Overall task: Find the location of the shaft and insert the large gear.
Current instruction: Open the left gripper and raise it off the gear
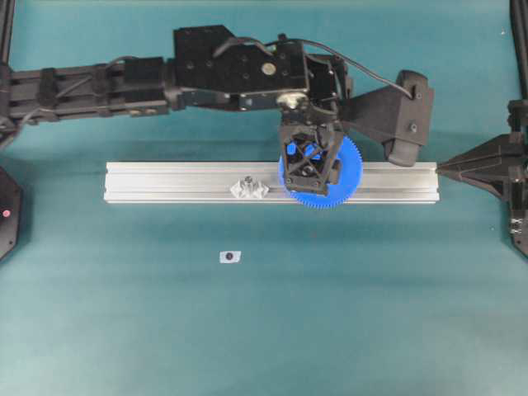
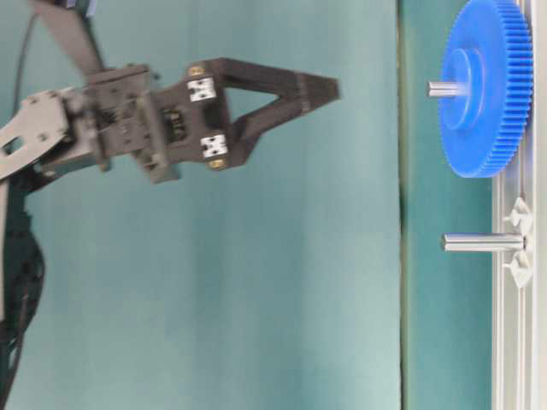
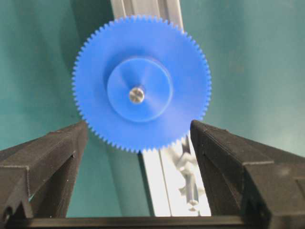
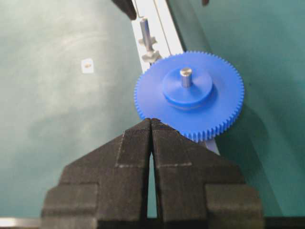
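The large gear (image 1: 348,186), a bright blue toothed disc, lies flat on the aluminium rail (image 1: 165,181). The silvery tip of the shaft (image 3: 137,95) pokes up through its hub. My left gripper (image 3: 138,126) hangs straight above the gear (image 3: 95,86) and apart from it, open, with nothing between its fingers (image 3: 57,157). In the table-level view that gripper (image 2: 329,85) stands well off the shaft tip (image 2: 440,88). My right gripper (image 4: 151,120) is shut and empty, well clear of the gear's rim (image 4: 214,112), at the rail's right end (image 1: 440,169).
A second upright pin (image 2: 483,243) with clear diamond-shaped mounts stands on the rail left of the gear (image 1: 250,188). A small white piece with a dark centre (image 1: 230,256) lies on the green table in front of the rail.
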You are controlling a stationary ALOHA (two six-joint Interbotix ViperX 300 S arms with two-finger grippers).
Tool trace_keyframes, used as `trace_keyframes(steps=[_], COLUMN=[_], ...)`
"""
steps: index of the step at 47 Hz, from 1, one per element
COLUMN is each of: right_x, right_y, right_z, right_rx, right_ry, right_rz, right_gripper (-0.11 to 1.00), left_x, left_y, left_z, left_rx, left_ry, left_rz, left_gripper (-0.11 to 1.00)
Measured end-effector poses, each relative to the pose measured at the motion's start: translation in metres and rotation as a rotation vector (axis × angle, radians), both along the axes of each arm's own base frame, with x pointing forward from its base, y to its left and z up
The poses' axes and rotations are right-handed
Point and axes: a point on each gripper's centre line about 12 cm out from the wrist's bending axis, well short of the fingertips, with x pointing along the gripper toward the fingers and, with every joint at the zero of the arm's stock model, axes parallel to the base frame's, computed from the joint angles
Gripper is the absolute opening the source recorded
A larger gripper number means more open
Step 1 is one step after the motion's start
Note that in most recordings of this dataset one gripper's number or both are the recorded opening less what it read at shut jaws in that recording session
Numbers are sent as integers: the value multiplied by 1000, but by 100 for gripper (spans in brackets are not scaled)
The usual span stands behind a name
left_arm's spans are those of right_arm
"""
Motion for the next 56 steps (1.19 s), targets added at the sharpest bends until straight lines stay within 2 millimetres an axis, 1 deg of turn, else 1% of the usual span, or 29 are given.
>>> trace_keyframes(steps=[9,21,33,43,56], right_x=[0,-1,-2,-5,-6], right_y=[0,0,0,1,1], right_z=[0,-1,-1,2,1], right_rx=[0,1,2,0,1], right_ry=[0,8,17,1,9], right_rz=[0,0,1,2,2], right_gripper=[0,0,0,0,0], left_x=[-7,-13,-13,-12,-12], left_y=[-2,-10,-14,-14,-13], left_z=[7,2,0,1,1], left_rx=[-3,-22,-23,-23,-29], left_ry=[-47,-131,-151,-157,-160], left_rz=[17,49,40,41,58], left_gripper=[83,83,83,83,83])
